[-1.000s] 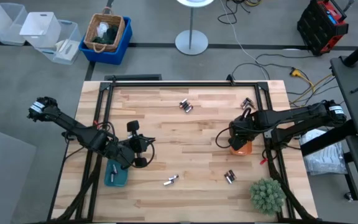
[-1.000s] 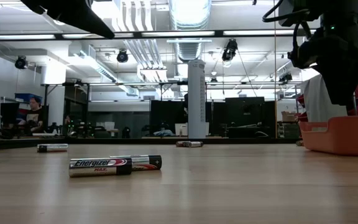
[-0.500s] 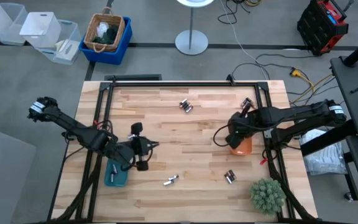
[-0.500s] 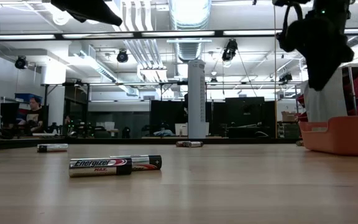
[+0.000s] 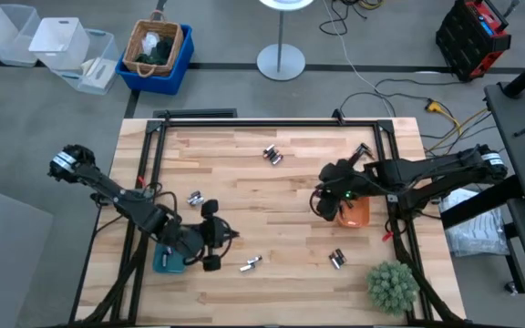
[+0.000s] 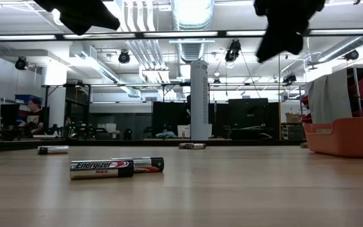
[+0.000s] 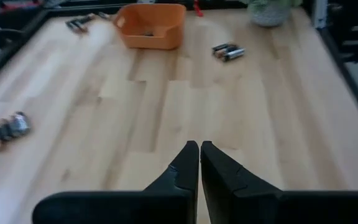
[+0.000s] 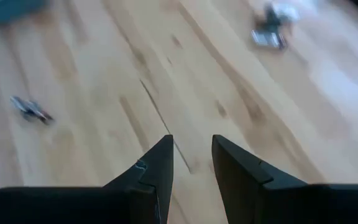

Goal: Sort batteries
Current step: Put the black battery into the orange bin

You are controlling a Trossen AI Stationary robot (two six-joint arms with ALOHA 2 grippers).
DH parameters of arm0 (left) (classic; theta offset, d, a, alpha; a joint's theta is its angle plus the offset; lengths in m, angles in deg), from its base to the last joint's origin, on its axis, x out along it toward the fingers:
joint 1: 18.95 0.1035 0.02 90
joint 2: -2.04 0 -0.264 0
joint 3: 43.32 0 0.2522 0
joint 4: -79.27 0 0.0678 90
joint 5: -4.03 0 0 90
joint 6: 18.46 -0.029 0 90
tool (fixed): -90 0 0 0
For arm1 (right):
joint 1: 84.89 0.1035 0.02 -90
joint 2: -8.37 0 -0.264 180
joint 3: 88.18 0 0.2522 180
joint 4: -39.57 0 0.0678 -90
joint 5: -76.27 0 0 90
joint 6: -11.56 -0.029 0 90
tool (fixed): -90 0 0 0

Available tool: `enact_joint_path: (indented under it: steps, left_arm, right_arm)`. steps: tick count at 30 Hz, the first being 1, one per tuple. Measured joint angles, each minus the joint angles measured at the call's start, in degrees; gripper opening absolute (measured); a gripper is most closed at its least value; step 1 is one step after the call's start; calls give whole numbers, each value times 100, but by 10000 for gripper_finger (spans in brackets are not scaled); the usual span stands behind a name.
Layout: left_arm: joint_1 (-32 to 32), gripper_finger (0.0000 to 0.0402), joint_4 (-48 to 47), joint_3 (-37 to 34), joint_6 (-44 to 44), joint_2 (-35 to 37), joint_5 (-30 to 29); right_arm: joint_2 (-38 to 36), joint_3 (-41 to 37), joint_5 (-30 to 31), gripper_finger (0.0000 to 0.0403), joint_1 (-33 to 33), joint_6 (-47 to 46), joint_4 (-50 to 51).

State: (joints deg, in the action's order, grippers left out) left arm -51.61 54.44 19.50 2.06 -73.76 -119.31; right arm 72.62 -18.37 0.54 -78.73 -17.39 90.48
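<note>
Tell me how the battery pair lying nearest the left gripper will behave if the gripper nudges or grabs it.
The batteries are smooth round cylinders lying on their sides on bare wood, so a nudge would probably roll or scatter them. Their glossy metal casing, plain in the low view, likely slips between hard fingers. They look rigid, so a firm squeeze should not deform them.

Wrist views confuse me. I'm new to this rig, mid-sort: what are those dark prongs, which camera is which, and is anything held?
The prongs are each arm's own jaws, seen from a camera on its wrist. The left gripper has its jaws shut on nothing; the right gripper has them open, also empty. The high view looks straight down: left arm by the teal tray, right arm by the orange tray. The low view looks level across the table. Batteries lie scattered in small clusters.
</note>
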Motion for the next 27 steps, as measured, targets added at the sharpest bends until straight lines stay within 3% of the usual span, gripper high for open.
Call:
enact_joint_path:
  steps: [13,19,22,27]
  left_arm:
    - [-266,0,206,0,1121,-256,-87]
    - [-185,0,431,2,992,-246,-1065]
    - [-185,0,571,2,856,-209,-1124]
    - [-187,0,607,2,956,-248,-1121]
  right_arm:
    - [395,-20,38,82,-3,1451,-1688]
    - [905,-24,39,68,-17,1922,-2744]
    - [1211,38,33,63,-55,2251,-3367]
    - [1768,491,35,57,-191,2354,-3511]
